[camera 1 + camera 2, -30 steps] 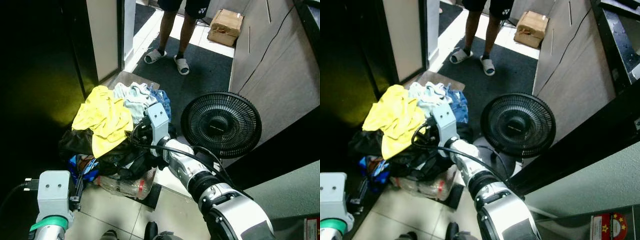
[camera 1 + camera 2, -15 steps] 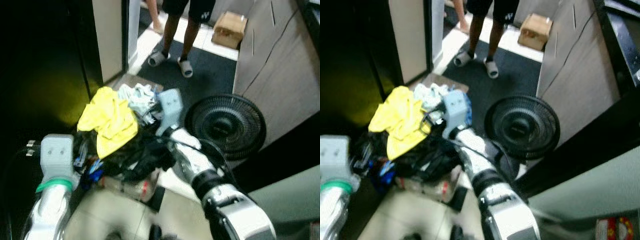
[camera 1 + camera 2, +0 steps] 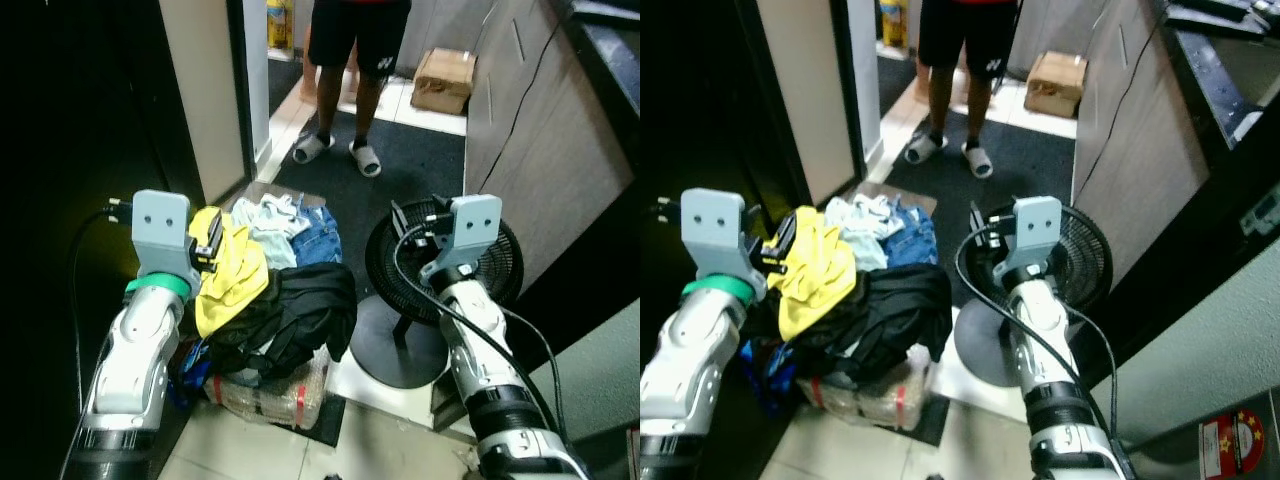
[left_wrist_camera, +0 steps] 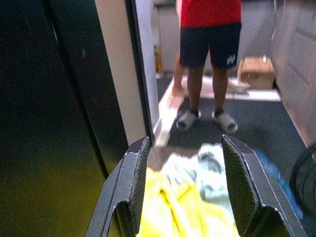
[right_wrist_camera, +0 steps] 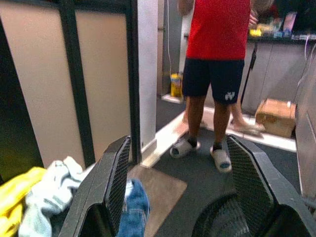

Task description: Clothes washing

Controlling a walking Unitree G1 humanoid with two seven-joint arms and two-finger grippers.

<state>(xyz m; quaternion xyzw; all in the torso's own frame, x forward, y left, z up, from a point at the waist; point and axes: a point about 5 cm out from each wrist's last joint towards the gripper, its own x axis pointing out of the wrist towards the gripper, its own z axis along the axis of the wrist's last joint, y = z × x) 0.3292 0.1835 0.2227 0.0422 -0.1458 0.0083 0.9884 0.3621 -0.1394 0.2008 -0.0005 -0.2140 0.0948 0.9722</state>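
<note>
A heap of clothes lies on the floor: a yellow garment point(image 3: 228, 275), a pale blue one point(image 3: 268, 215), blue jeans point(image 3: 315, 240) and a black garment point(image 3: 300, 310) draped over the front. My left gripper point(image 3: 210, 245) is raised at the left edge of the heap, just above the yellow garment point(image 4: 182, 207). It is open and holds nothing. My right gripper point(image 3: 410, 225) is up in front of the black fan point(image 3: 440, 270), to the right of the heap. Its fingers point(image 5: 116, 177) stand apart with nothing between them.
A person point(image 3: 355, 60) in a red top, dark shorts and slippers stands on the dark mat beyond the heap. A cardboard box point(image 3: 443, 80) sits behind. A plastic-wrapped bundle point(image 3: 265, 390) lies under the clothes. A door frame point(image 3: 205, 90) is on the left, a grey wall on the right.
My right gripper has come out of the clothes heap and risen to the fan. My left arm has lifted from low down to the yellow garment. The camera has tilted up.
</note>
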